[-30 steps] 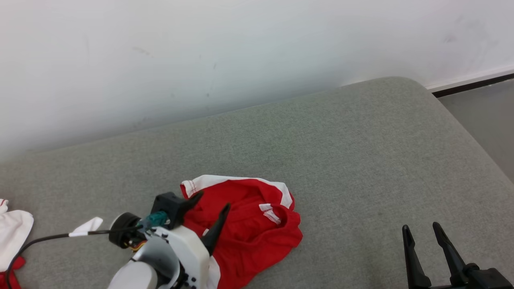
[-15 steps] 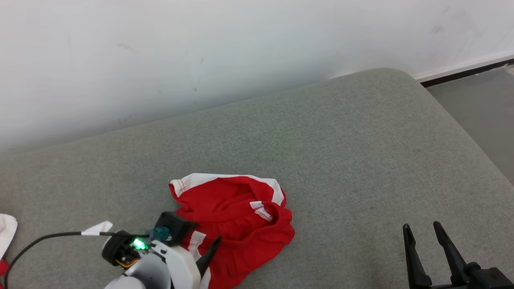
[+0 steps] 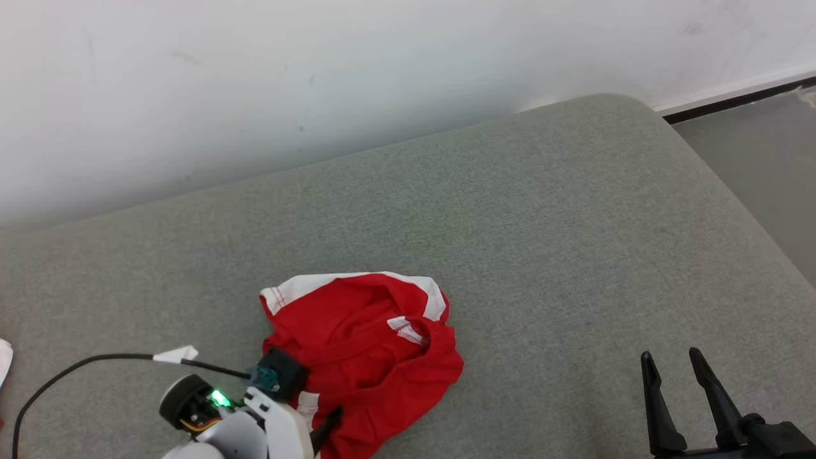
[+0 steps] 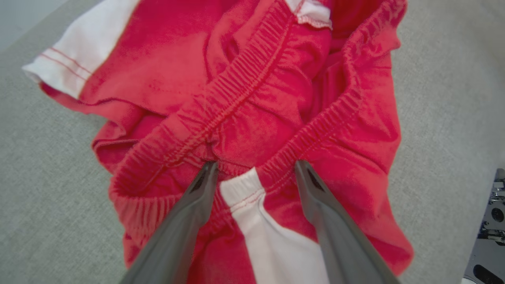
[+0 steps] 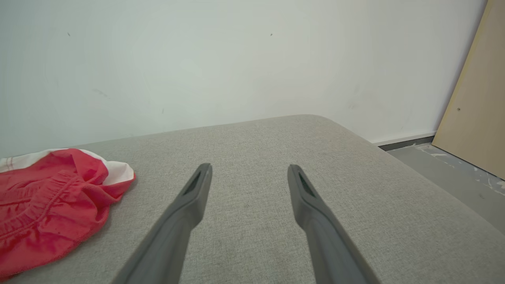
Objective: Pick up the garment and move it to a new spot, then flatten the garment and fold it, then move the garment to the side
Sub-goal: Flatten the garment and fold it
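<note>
A crumpled red garment (image 3: 370,344) with white trim lies on the grey cushion (image 3: 542,223), left of centre in the head view. My left gripper (image 3: 312,414) is open at its near edge, one dark finger showing over the red cloth. In the left wrist view the two fingers (image 4: 197,197) straddle the garment's (image 4: 252,98) elastic waistband and a white stripe, with nothing clamped between them. My right gripper (image 3: 670,357) stands open at the lower right, well apart from the cloth. In its wrist view the right gripper (image 5: 249,169) hovers over bare cushion, with the garment (image 5: 47,197) at far left.
A black cable with a white tag (image 3: 175,354) trails left from the left wrist. A bit of white cloth (image 3: 3,360) shows at the left edge. A white wall backs the cushion. Its rounded right end drops to grey floor (image 3: 765,146), beside a wooden panel (image 5: 477,98).
The head camera has shifted, sliding the scene up and left. My left gripper has drawn back toward the garment's near edge, and a green light now glows on its wrist. The right gripper is unchanged.
</note>
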